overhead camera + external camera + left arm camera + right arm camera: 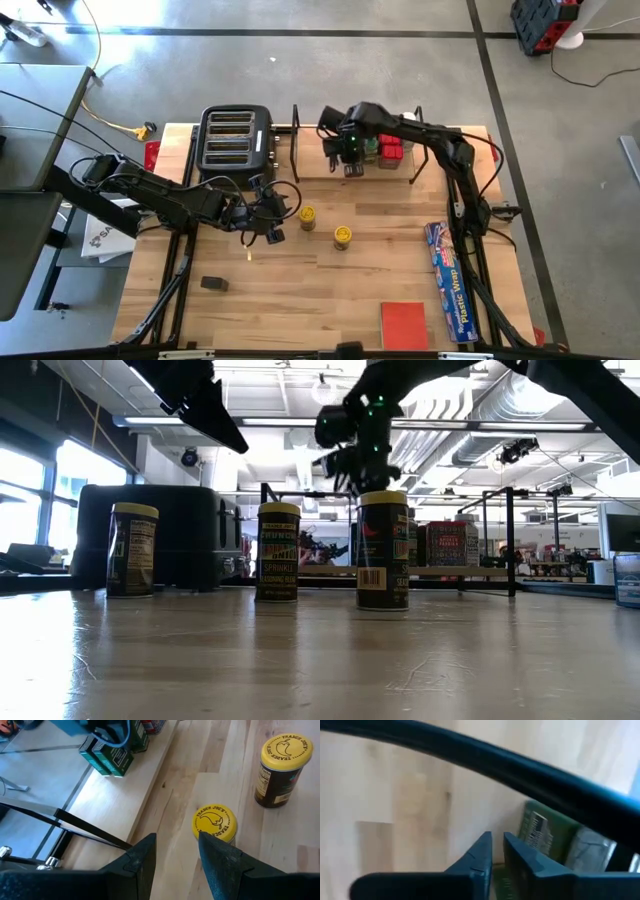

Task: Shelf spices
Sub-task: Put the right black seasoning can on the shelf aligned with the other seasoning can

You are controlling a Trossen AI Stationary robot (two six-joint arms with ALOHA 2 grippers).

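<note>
- Flat red square (pixel 403 325) near edge of the light-wood table (pixel 300 290); long blue plastic-wrap box (pixel 450 280) at right edge; small black block (pixel 214 284) near left.
- Three round dark spice jars with yellow lids stand mid-table, well apart: left jar (pixel 307 217), middle jar, right jar (pixel 342 237).
- Left gripper (pixel 268 212) hovers just left of the middle jar, fingers (pixel 145 860) partly open, nothing between them.
- Black four-slot toaster (pixel 236 140) far left.
- Low shelf, light-wood board in black wire frame (pixel 330 165), far centre; green and red tins (pixel 390 152) on it toward the right.
- Right gripper (pixel 352 150) over the shelf beside the tins, fingers (pixel 482 855) nearly pressed together, empty.
</note>
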